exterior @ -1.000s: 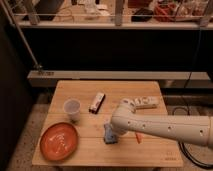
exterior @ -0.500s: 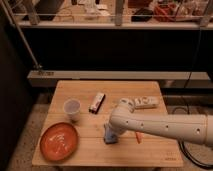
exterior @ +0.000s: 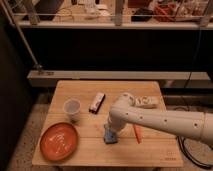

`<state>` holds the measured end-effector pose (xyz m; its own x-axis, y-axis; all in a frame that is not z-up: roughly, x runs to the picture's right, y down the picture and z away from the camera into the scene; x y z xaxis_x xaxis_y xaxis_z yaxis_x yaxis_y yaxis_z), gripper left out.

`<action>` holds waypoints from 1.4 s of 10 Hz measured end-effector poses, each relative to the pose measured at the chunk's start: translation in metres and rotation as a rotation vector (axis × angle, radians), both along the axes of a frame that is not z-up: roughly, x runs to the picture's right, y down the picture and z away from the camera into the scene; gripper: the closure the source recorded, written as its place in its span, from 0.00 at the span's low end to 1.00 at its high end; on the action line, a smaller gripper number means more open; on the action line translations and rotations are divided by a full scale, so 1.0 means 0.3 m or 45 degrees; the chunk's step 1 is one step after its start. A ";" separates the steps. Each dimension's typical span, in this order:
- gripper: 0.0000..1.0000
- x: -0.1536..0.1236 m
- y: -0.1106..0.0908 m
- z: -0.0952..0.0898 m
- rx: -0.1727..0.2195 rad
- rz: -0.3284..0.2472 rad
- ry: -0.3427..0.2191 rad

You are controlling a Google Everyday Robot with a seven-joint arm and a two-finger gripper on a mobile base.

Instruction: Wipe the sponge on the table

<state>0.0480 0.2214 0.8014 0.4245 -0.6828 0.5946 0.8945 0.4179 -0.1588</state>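
Barely anything shifted: our gripper (exterior: 111,130) stays at the sponge (exterior: 108,139) on the tabletop (exterior: 150,150), hold we cannot tell. Orange stick (exterior: 136,133) lies near; cup (exterior: 72,108), plate (exterior: 59,141), packet (exterior: 97,102) farther off.

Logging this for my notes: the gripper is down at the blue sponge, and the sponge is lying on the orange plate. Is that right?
Not quite. The gripper is down at the blue sponge, but the sponge lies on the bare wooden table, apart from the orange plate. The camera view shows this.
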 end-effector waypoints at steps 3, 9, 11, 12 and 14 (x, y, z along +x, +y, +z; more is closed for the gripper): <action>0.27 -0.014 -0.022 -0.014 -0.062 -0.061 -0.057; 0.20 -0.046 0.020 -0.067 -0.041 -0.300 0.010; 0.20 -0.047 0.041 -0.062 -0.020 -0.327 -0.002; 0.20 -0.043 0.058 -0.052 -0.008 -0.326 -0.016; 0.20 -0.018 0.105 -0.002 0.001 -0.311 -0.071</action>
